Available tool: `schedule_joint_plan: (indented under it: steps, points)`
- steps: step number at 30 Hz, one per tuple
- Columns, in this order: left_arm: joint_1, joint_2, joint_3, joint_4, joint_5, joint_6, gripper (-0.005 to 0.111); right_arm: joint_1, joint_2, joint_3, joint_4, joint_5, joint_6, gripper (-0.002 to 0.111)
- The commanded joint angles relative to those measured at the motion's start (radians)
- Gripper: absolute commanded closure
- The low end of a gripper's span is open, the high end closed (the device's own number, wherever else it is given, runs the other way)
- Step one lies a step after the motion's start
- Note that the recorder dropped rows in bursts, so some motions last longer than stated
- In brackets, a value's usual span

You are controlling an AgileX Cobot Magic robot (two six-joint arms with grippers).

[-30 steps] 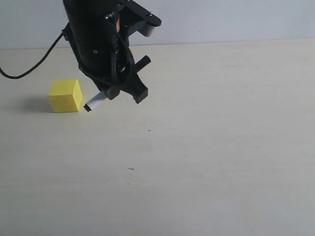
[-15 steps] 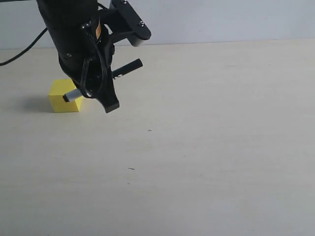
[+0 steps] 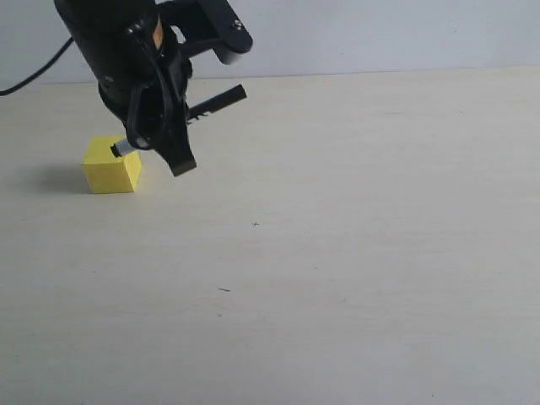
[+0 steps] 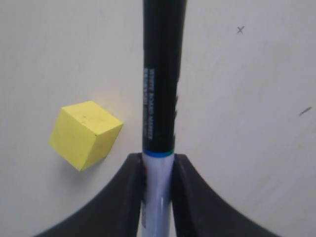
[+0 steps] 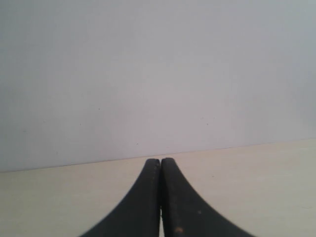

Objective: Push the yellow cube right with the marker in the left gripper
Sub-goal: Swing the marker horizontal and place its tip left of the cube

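The yellow cube (image 3: 110,169) rests on the pale table at the far left; it also shows in the left wrist view (image 4: 84,134). My left gripper (image 3: 159,148) hangs well above and to the right of it, shut on the marker (image 3: 215,103). The marker's white end (image 3: 123,148) overlaps the cube's upper right corner in the exterior view, and its black cap half points up and to the right. In the left wrist view the marker (image 4: 160,79) runs out from between the black fingers (image 4: 131,182), a small gap from the cube. My right gripper (image 5: 161,161) is shut on nothing.
A black cable (image 3: 38,74) trails off to the left behind the arm. The pale table (image 3: 354,253) carries small dark marks (image 3: 255,224). A plain light wall (image 3: 380,34) runs along its back edge.
My left gripper has moved left and slightly up with the marker, whose white end went from right of the cube to over its upper right corner. The cube has stayed put.
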Motion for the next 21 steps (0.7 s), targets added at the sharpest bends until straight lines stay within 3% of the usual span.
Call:
schedule_joint_plan:
  steps: [1,7,13,18,21]
  points:
    - [0.114,-0.065,0.001,-0.044,-0.022,0.083,0.107,-0.003,-0.005,0.005,-0.005,-0.009,-0.008,0.108]
    - [0.299,-0.08,0.001,-0.115,0.143,0.49,0.107,-0.003,-0.005,0.005,-0.003,-0.009,-0.008,0.108]
    - [0.481,-0.05,0.001,-0.114,0.143,0.843,0.107,-0.003,-0.005,0.005,-0.003,-0.009,-0.007,0.108]
    - [0.62,0.035,0.001,-0.117,0.086,0.92,0.107,-0.003,-0.005,0.005,-0.003,-0.009,-0.007,0.108]
    - [0.732,0.142,0.001,-0.247,-0.022,1.137,0.107,-0.003,-0.005,0.005,-0.005,-0.009,-0.008,0.108]
